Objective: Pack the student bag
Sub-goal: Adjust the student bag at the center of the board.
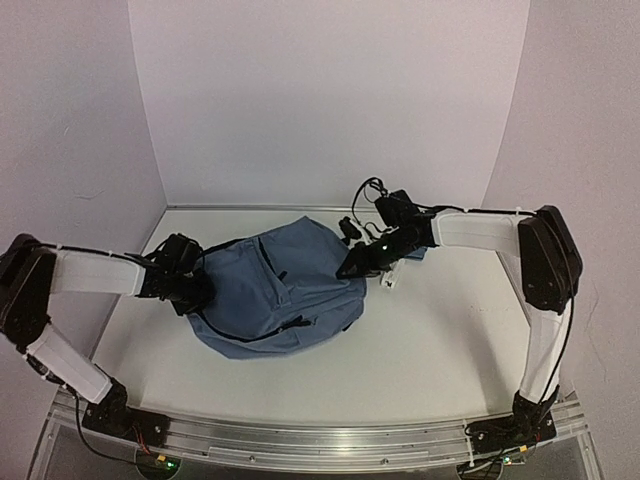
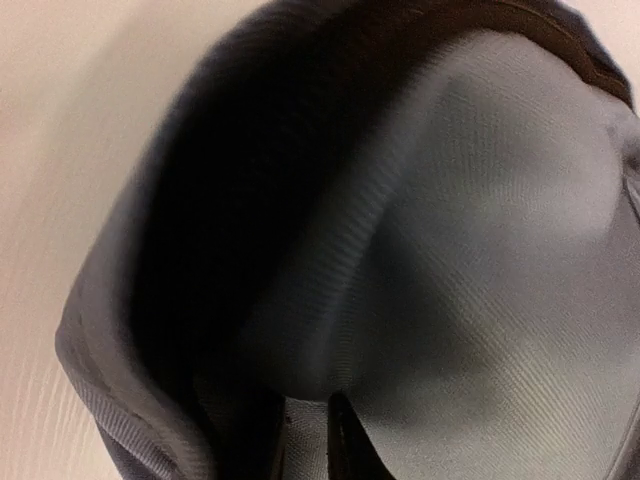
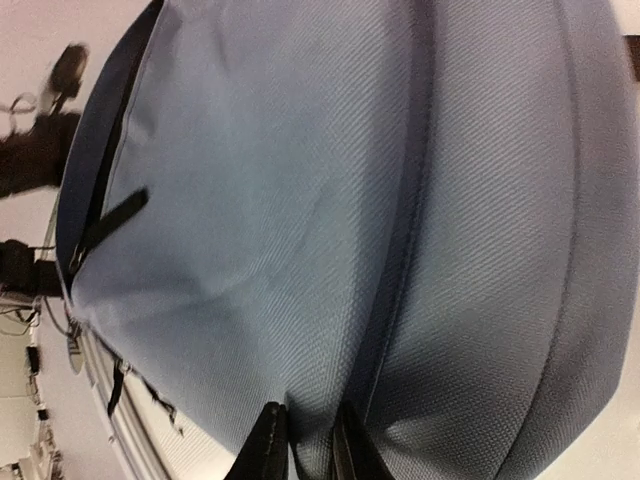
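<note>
The student bag (image 1: 275, 290), slate blue with dark zippers, is partly raised over the table. My left gripper (image 1: 190, 290) is at its left edge. In the left wrist view the left gripper (image 2: 305, 450) is closing on a fold of the bag's fabric (image 2: 480, 200), with a dark hollow of the bag to the left. My right gripper (image 1: 352, 268) is at the bag's upper right edge. In the right wrist view the right gripper (image 3: 308, 450) is part open at a ridge of the bag's cloth (image 3: 300, 200) beside a seam. A black zip pull (image 3: 115, 218) shows near the bag's left rim.
A small white object (image 1: 388, 280) lies just right of the bag under the right arm. Black cables (image 1: 358, 225) sit on the right arm's wrist. White walls close in the table on three sides, and a metal rail (image 1: 320, 445) runs along the near edge.
</note>
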You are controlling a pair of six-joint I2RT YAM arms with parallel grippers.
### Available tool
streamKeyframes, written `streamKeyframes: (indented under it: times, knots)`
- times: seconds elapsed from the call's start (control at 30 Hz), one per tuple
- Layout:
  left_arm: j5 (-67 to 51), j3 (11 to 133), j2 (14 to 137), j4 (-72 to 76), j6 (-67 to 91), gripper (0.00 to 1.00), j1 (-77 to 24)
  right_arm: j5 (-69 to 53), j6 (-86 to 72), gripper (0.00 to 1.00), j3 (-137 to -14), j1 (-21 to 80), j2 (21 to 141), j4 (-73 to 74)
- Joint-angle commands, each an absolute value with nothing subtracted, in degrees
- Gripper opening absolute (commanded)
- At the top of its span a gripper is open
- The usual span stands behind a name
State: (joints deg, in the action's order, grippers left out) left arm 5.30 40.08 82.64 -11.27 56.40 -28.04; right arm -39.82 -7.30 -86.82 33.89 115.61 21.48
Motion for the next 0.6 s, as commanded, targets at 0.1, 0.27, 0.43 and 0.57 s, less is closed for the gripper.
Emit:
streamKeyframes:
  times: [0.1, 0.27, 0.43, 0.57]
  knots:
    - [-6.0, 61.5, 101.3, -4.6, 44.6, 0.04, -20.8, -52.6, -7.6, 0.2, -77.5, 43.2, 109.3, 25.1]
    - [-6.5, 73.7, 105.2, -9.7, 37.2, 0.25, -19.0, -57.3, -7.7, 0.36, -79.9, 49.8, 107.7, 25.4]
    - [-7.2, 71.3, 96.2, -11.4, 32.5, 0.5, -19.3, -53.6, -6.8, 0.52, -84.3, 44.3, 103.9, 26.2]
    - [-8.1, 64.5, 86.3, -11.8, 30.3, 0.64, -23.9, -43.3, -5.6, 0.55, -88.3, 41.1, 103.6, 26.3]
